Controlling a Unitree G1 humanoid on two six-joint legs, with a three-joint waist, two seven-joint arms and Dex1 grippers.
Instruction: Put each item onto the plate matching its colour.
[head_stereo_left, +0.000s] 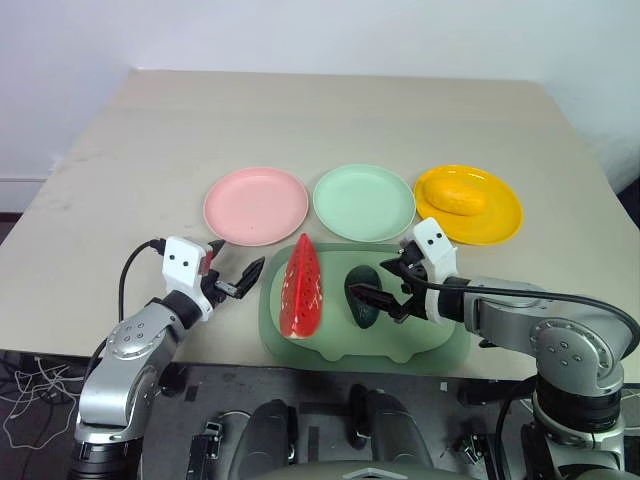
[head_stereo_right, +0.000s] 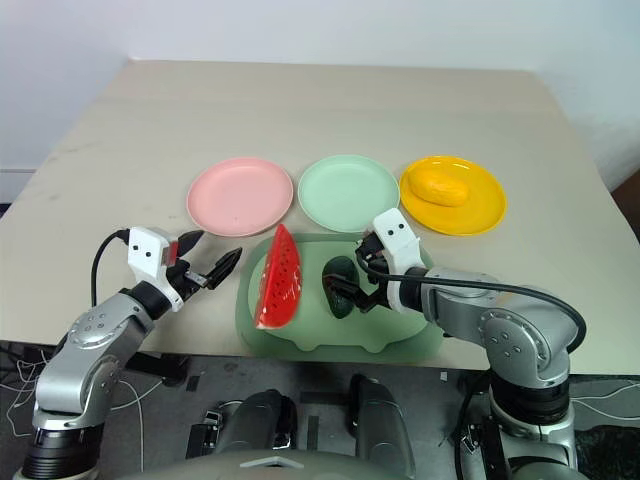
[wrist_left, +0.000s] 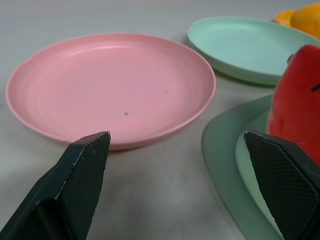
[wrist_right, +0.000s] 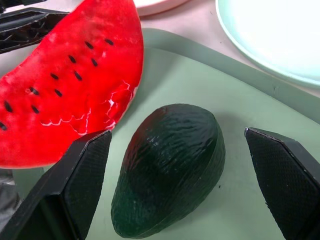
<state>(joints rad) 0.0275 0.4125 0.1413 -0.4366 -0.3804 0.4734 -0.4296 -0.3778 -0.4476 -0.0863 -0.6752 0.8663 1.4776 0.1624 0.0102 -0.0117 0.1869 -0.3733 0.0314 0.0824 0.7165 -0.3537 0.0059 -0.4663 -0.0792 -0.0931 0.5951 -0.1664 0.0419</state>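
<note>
A red watermelon wedge (head_stereo_left: 300, 290) and a dark green avocado (head_stereo_left: 362, 293) lie side by side on a large green tray (head_stereo_left: 430, 345). Behind the tray stand three plates in a row: a pink plate (head_stereo_left: 255, 205), a mint green plate (head_stereo_left: 363, 201) and a yellow-orange plate (head_stereo_left: 500, 225). The mango (head_stereo_left: 456, 197) rests on the yellow-orange plate. My right gripper (head_stereo_left: 383, 283) is open, tilted down, with its fingers straddling the avocado (wrist_right: 170, 165) without closing on it. My left gripper (head_stereo_left: 235, 268) is open and empty, just left of the tray, facing the pink plate (wrist_left: 110, 85).
The tray sits at the table's near edge (head_stereo_left: 60, 355). Bare tabletop stretches behind the plates and to the left of the pink plate. In the right wrist view, the other gripper's dark finger (wrist_right: 25, 30) shows beyond the watermelon (wrist_right: 70, 100).
</note>
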